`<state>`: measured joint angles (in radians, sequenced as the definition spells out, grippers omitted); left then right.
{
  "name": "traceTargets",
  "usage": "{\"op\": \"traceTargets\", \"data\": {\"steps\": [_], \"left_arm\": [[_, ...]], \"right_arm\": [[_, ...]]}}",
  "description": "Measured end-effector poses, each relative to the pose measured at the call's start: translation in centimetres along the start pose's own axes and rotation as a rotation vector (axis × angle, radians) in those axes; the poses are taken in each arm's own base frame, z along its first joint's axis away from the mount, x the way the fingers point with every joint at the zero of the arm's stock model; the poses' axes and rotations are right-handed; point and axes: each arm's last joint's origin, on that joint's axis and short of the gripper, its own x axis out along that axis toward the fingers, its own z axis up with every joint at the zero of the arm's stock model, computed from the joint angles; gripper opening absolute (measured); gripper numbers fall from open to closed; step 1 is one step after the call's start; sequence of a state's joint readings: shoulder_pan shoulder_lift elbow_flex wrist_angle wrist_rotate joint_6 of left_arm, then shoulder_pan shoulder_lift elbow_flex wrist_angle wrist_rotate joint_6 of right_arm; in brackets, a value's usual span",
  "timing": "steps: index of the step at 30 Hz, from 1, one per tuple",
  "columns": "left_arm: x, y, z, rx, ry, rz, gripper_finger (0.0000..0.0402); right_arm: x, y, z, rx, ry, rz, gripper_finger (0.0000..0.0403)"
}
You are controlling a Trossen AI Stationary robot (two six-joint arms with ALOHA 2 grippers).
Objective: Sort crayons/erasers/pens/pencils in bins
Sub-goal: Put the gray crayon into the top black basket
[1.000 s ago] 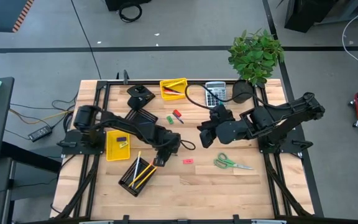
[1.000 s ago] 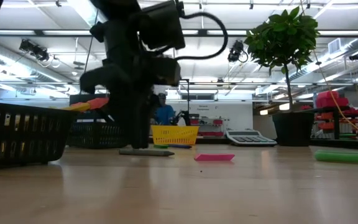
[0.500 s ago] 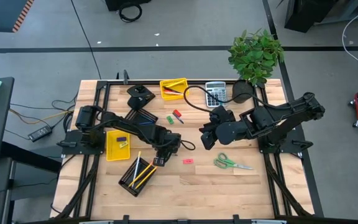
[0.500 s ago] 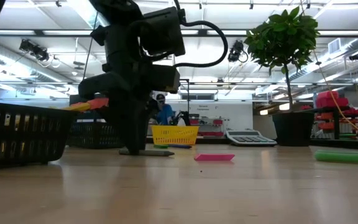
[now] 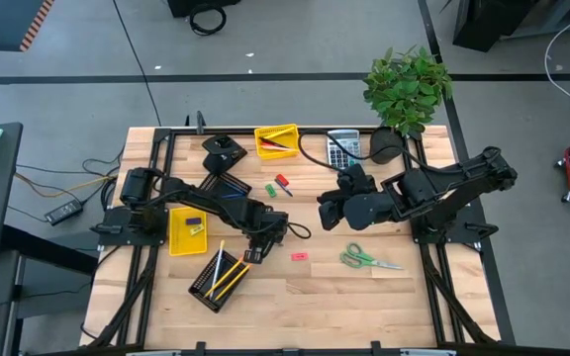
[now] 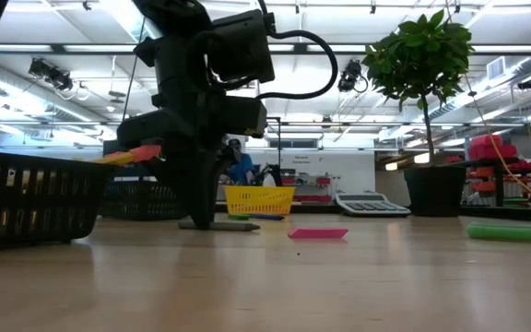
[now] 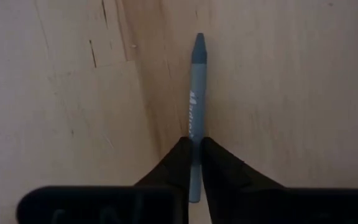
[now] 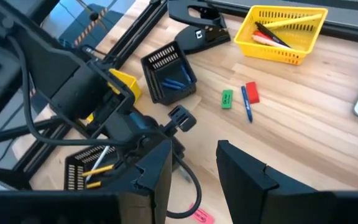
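Observation:
A blue-grey crayon [image 7: 197, 87] lies flat on the wooden table; it also shows in the low view [image 6: 233, 226]. My left gripper [image 5: 256, 251] stands over it, shut on it, just right of the near black mesh bin [image 5: 216, 278], which holds yellow pencils. My right gripper [image 5: 326, 215] hovers open and empty over the table's middle. A far black mesh bin [image 8: 169, 78] holds blue crayons. The far yellow bin [image 5: 276, 139] holds pens. The left yellow bin [image 5: 187, 228] holds erasers. My left gripper pinches the crayon between its two fingertips [image 7: 178, 163], on the part nearer its blunt end [image 7: 195, 142]. The fingers come from above, pointing down, one on each long side. The crayon lies flat on the table, with its pointed end sticking out past the fingers.
A pink eraser [image 5: 299, 256] lies right of my left gripper. A green eraser [image 5: 270, 189], a red eraser [image 5: 281, 180] and a blue crayon [image 8: 246, 102] lie mid-table. Green-handled scissors [image 5: 368, 261], a calculator [image 5: 342, 146] and a potted plant [image 5: 407, 89] are on the right side.
My left arm has sunk a little over the crayon, which stays flat on the table.

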<state>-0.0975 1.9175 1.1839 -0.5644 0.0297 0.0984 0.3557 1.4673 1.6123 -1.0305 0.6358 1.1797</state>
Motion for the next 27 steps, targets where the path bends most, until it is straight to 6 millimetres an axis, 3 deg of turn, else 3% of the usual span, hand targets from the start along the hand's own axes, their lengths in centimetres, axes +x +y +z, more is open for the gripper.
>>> {"op": "traceTargets", "data": {"steps": [13,16,27], "left_arm": [[-0.1,0.9,-0.4,-0.034,0.026,-0.004,0.004],[-0.7,1.5,-0.9,-0.055,0.091,0.003,0.0034],[-4.5,4.1,0.9,-0.022,0.136,0.004,0.0041]], "right_arm": [[0.0,0.0,0.0,0.052,-0.007,-0.003,0.0133],[0.0,0.0,0.1,0.064,-0.02,-0.007,0.0133],[0.0,-0.1,0.1,0.047,-0.042,-0.016,0.0133]]}}
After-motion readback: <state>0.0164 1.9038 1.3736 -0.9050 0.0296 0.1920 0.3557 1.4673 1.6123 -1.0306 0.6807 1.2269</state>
